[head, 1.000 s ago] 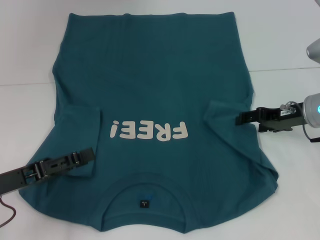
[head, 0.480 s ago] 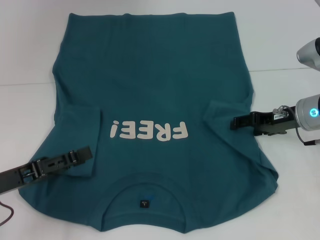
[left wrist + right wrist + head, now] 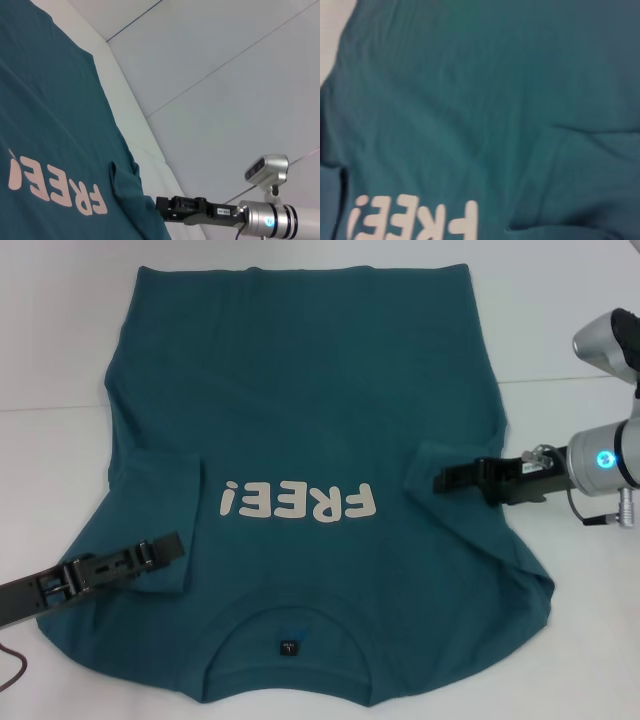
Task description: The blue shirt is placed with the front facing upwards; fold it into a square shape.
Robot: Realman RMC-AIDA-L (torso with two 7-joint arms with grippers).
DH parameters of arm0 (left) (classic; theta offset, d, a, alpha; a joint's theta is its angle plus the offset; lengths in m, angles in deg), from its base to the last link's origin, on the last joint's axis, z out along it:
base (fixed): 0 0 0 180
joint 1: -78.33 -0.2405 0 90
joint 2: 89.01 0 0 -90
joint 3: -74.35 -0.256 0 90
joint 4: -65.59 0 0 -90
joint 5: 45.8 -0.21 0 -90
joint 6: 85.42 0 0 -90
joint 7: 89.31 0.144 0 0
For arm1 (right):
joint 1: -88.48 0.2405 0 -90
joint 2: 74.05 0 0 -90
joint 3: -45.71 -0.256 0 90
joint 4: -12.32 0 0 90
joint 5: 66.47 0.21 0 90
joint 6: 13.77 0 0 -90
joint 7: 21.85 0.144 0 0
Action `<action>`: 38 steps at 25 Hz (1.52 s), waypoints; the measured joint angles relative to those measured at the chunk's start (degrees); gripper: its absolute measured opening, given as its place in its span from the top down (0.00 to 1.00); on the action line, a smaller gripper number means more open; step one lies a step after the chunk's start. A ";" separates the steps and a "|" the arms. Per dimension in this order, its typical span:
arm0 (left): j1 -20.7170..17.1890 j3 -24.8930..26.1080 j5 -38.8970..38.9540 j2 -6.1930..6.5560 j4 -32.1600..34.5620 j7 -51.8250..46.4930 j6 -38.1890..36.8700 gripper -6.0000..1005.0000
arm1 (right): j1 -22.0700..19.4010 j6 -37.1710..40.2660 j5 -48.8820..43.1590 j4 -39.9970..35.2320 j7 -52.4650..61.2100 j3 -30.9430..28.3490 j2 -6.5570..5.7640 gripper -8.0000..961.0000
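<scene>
The blue shirt lies flat on the desk, print up, collar nearest the robot. Right gripper hovers over its folded-in sleeve; left gripper over the other. Their grip I cannot tell.

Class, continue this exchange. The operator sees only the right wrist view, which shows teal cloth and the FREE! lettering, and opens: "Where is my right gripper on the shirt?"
Observer: In the head view, the right gripper is at the blue shirt's right sleeve, which lies folded in over the front.
Operator: And the other arm?
Observer: The left gripper is at the left sleeve, which is also folded inward.
Operator: Which end of the shirt faces the robot?
Observer: The collar, with its neck label. The hem lies on the far side.
</scene>
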 joint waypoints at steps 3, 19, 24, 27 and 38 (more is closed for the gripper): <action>0.00 0.00 0.00 0.00 0.00 0.01 0.00 0.34 | 0.22 1.00 0.80 -0.70 -0.34 0.02 0.03 0.10; 0.00 0.44 0.00 0.00 -0.18 0.26 0.51 0.34 | 1.05 6.34 6.57 -2.06 -5.10 -0.06 0.29 0.10; 0.00 0.53 0.00 0.03 -0.18 0.27 0.53 0.34 | 1.10 9.67 7.44 -2.47 -5.44 -0.46 -0.20 0.10; 0.03 0.53 0.00 0.07 -0.18 0.27 0.53 0.34 | 0.28 9.95 7.53 -2.81 -6.08 -0.51 -0.59 0.10; -1.12 0.62 -0.01 1.34 0.12 5.68 0.02 0.34 | -12.50 15.17 21.47 -15.97 -42.77 -0.81 4.36 0.10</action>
